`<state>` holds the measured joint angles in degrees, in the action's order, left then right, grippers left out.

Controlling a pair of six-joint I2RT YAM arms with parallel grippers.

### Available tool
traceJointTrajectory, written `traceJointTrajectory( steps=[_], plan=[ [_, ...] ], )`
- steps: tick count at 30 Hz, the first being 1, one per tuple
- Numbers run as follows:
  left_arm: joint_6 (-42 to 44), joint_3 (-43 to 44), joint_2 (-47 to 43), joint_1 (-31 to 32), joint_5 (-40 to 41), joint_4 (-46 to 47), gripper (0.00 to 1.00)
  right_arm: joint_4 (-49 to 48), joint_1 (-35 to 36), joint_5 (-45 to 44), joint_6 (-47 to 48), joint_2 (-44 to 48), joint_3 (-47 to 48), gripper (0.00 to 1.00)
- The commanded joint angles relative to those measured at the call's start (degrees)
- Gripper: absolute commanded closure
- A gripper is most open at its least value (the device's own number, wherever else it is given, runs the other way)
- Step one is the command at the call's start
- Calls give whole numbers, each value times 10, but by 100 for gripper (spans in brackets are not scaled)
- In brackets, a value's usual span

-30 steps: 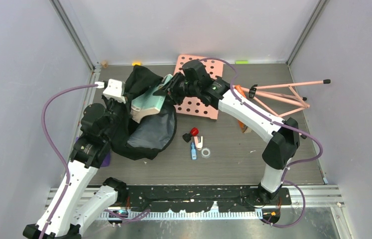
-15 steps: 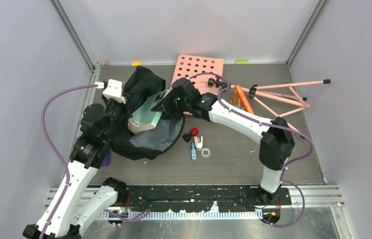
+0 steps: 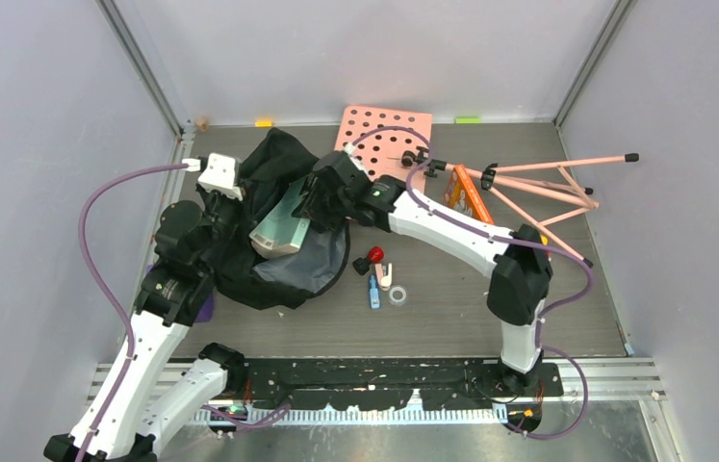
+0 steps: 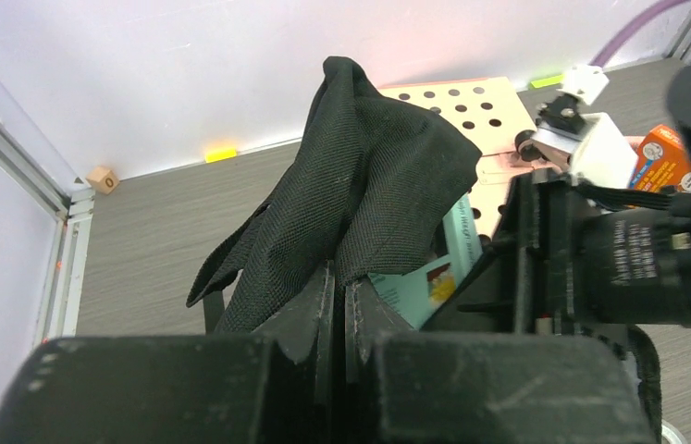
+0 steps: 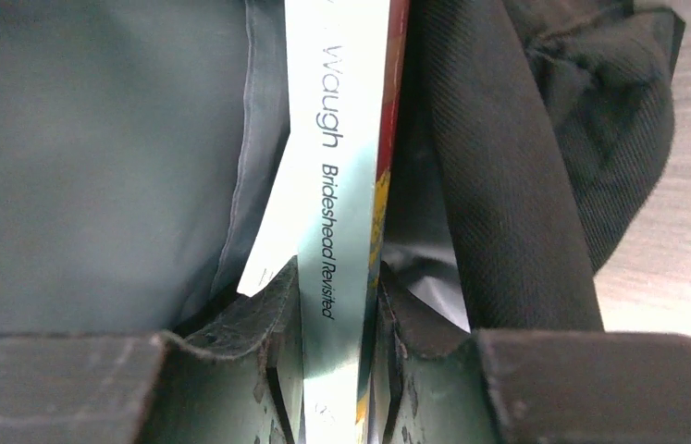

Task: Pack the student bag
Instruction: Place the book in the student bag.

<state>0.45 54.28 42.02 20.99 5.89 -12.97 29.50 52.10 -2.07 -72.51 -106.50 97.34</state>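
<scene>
On the left half of the table [image 3: 490, 313], the student bag [image 3: 276, 162] lay slumped with its mouth turned toward the right arm and its grey lining showing. The left gripper [image 4: 339, 289] was clenched on a fold of the bag's black fabric, which rose in a peak above the fingers in the left wrist view. The right gripper [image 5: 334, 291] grasped a pale teal book [image 5: 341, 166], one finger pressed against each cover, and the spine between them read "Waugh, Brideshead Revisited". The book's far end sat inside the bag's opening, with grey lining on one side and black fabric on the other. Behind the bag a pink pegboard [image 3: 389, 130] lay flat, and a pink folding stand [image 3: 543, 183] and an orange box [image 3: 461, 192] lay to its right. Just right of the bag were a red-capped piece [image 3: 374, 254], a small blue piece [image 3: 373, 295] and a clear tape ring [image 3: 398, 295], all close together.
</scene>
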Motion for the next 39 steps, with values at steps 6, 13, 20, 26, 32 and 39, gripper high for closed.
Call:
traceJointTrajectory(
  steps=[6, 13, 20, 26, 32, 39],
  plan=[
    [-1, -4, -1, 0, -2, 11, 100, 32, 22, -81, 79, -97, 136, 100],
    [-1, -4, 3, 0, -3, 11, 100, -52, 29, -62, 73, -130, 158, 100],
    [-1, -4, 3, 0, -3, 11, 100, -27, 33, -133, 100, -132, 114, 89],
    [-1, -4, 4, 0, 0, 10, 100, -33, 35, -159, 157, -104, 103, 52],
    [0, -4, 3, 0, 3, 10, 100, -26, 43, -179, 225, -84, 114, 31],
    [1, -3, 3, 0, 3, 10, 100, -17, 52, -206, 269, -61, 113, 29]
  ],
)
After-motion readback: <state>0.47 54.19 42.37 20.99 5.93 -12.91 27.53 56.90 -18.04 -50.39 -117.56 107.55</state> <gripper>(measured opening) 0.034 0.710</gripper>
